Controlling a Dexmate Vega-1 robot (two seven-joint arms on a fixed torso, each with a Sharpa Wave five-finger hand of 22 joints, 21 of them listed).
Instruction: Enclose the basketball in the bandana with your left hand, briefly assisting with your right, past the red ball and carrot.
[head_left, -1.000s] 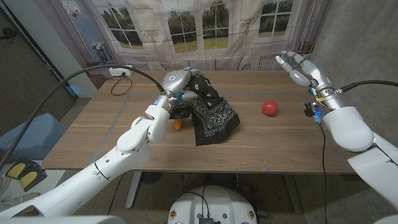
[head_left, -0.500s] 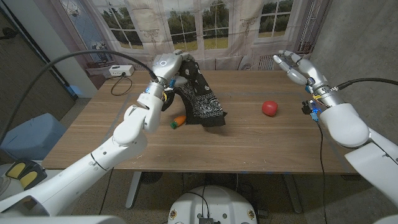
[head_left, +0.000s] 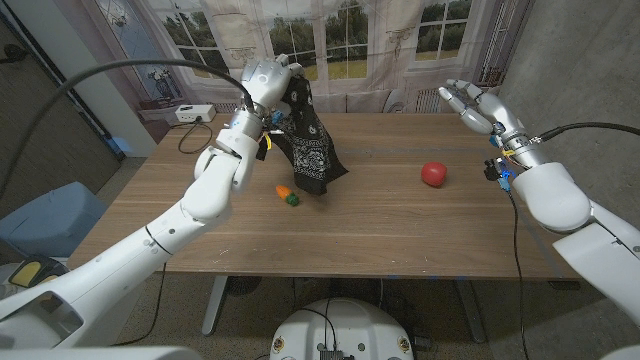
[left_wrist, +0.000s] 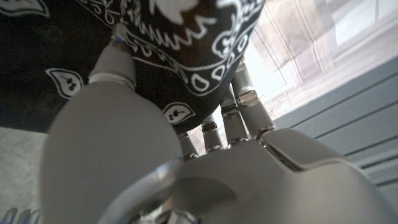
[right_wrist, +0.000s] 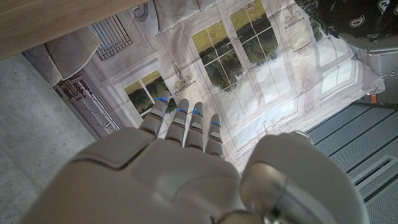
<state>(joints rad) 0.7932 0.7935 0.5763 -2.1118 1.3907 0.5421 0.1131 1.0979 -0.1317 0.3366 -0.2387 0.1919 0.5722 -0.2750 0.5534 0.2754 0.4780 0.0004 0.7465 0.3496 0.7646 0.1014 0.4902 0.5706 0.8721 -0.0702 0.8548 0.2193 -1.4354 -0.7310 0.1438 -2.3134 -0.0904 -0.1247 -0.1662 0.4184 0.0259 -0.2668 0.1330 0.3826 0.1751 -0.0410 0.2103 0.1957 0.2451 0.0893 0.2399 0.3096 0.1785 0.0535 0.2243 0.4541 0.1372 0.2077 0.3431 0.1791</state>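
My left hand (head_left: 268, 78) is raised above the table's far left middle, gripping the top of a black bandana (head_left: 308, 145) with white paisley print, which hangs down in a bundle whose bottom is near the tabletop. In the left wrist view the cloth (left_wrist: 180, 43) drapes over my fingers (left_wrist: 233, 118). No basketball is in sight. An orange carrot (head_left: 286, 192) with a green end lies just left of the hanging cloth. A red ball (head_left: 433, 174) sits at the right. My right hand (head_left: 478, 105) hovers open above the far right, fingers spread (right_wrist: 186, 127).
The wooden table (head_left: 400, 230) spreads wide in front of the objects. A white power strip (head_left: 192, 112) with a black cable lies at the far left corner. A curtain printed with windows hangs behind the table.
My left hand has lifted the bandana up and back off the table, so it now hangs in a narrow bundle. The carrot has come into full view. My right hand has barely moved.
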